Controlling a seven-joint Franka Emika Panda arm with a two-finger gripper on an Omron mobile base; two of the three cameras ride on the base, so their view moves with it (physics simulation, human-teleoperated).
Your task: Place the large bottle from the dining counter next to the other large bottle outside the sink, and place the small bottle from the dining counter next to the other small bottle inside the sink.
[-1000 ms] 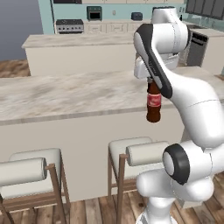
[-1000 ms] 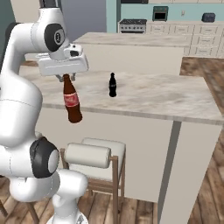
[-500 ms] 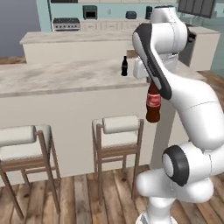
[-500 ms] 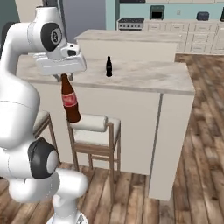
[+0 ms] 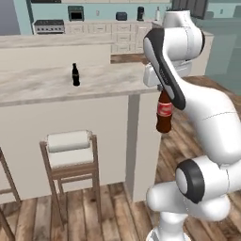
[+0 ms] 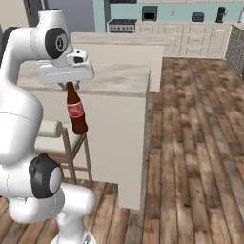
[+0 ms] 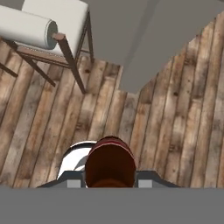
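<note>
The large bottle (image 5: 164, 112), brown with a red label, hangs upright.

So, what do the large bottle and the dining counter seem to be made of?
Large bottle: probably glass, glossy brown and slightly see-through, with a red label.
Dining counter: top looks like polished beige marble, faintly veined; the base is plain matte cream, material unclear.

Large bottle (image 6: 76, 109) neck top hidden inside pincer (image 6: 69, 86); small bottle (image 5: 75, 75) label too small to read; stool (image 5: 70, 150) cut by hand view edge.
</note>
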